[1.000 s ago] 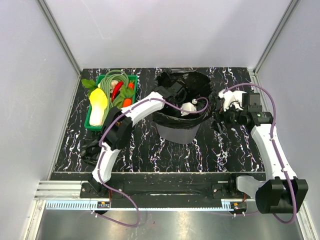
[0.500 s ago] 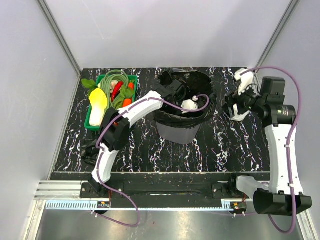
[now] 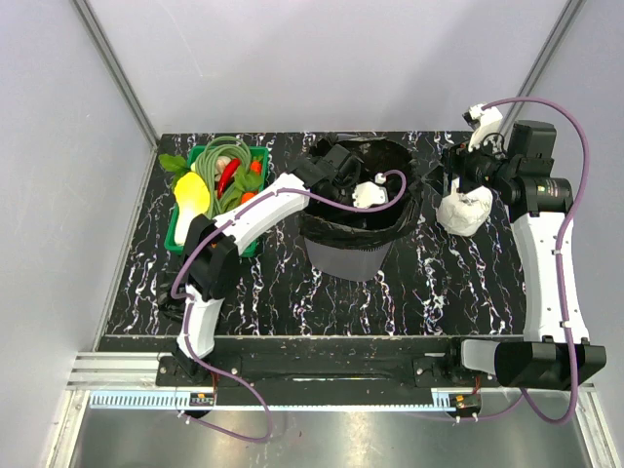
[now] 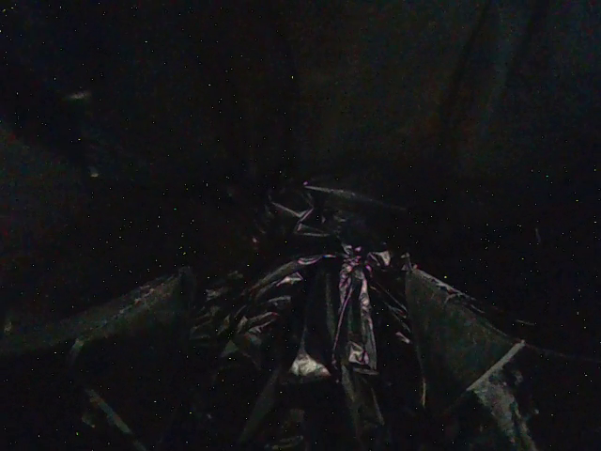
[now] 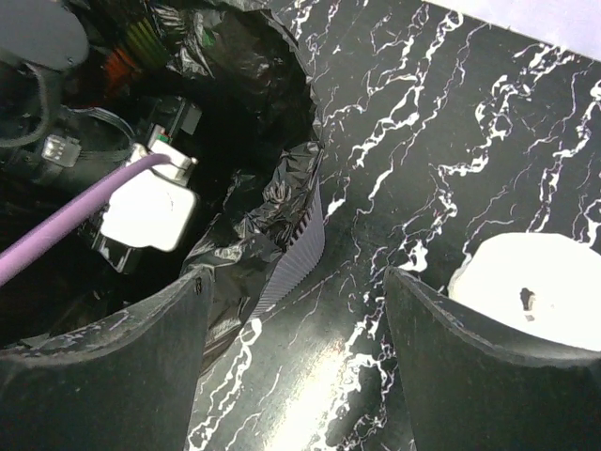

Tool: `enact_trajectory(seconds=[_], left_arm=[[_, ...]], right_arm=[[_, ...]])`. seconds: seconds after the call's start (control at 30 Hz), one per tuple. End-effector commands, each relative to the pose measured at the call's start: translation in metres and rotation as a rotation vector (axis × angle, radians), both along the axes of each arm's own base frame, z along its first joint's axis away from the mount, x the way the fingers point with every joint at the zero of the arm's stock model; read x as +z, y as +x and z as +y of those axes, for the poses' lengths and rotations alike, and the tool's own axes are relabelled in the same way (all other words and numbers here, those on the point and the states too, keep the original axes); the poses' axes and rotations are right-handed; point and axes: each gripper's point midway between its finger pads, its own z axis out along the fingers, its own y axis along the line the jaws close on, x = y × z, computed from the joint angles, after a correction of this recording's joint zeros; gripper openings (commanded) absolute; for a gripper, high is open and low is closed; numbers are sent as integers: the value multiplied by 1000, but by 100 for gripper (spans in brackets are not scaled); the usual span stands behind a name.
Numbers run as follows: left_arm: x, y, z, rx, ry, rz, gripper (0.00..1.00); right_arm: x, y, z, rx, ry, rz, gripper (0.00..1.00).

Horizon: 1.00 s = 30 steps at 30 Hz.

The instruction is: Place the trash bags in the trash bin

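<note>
Nearest the bases, at the lower left of the top view, a dark crumpled shape (image 3: 172, 292) lies on the table (image 3: 429, 283) beside the left arm. It may be one more bag, but it is too dark against the marble to tell.

In the middle of the frame stands the bin (image 3: 341, 255), with glossy black film draped over its rim. The left arm reaches over that rim and down inside. Its wrist view is very dark, yet it shows the left gripper (image 4: 296, 282) with fingers spread wide and clamped on nothing. A bag (image 4: 333, 315) lies wrinkled on the bottom, between and just beyond the fingertips (so this one is already in the bin).

I judge the step in hand to be the drop into the bin, with the let-go done. The next move calls for lifting the left arm straight up, clear of the film on the rim so it does not drag the bag out. After that comes finding whatever bag is left on the table.

Farther off, at the upper right, the right gripper (image 5: 296, 282) hangs above the table with fingers apart and nothing between them. The roll (image 3: 463, 212) is just beside it. At the upper left sits the crate (image 3: 172, 237) of vegetables, which plays no part here.
</note>
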Motion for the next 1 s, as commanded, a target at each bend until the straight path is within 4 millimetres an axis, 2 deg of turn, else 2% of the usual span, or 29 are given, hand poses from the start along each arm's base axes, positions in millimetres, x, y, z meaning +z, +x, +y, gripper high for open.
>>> enact_trajectory(seconds=[0.0, 0.23, 0.43, 0.6, 0.67, 0.83, 0.97], left_arm=[[64, 3, -15, 3, -146, -93, 99], [98, 3, -23, 24, -244, -133, 99], [140, 18, -18, 95, -311, -254, 99], [171, 20, -13, 131, -396, -309, 99], [190, 20, -12, 171, -448, -337, 99], [241, 28, 12, 318, -551, -417, 99], [290, 36, 50, 464, -691, -459, 99]], right_arm=[[14, 12, 8, 1, 61, -51, 78], [7, 16, 5, -18, 50, -49, 79], [9, 19, 4, -23, 46, -55, 80], [19, 19, 4, -27, 44, -78, 80], [25, 20, 1, -40, 37, -94, 81], [29, 23, -6, -76, 2, -105, 82], [36, 25, -14, -121, -27, -130, 84]])
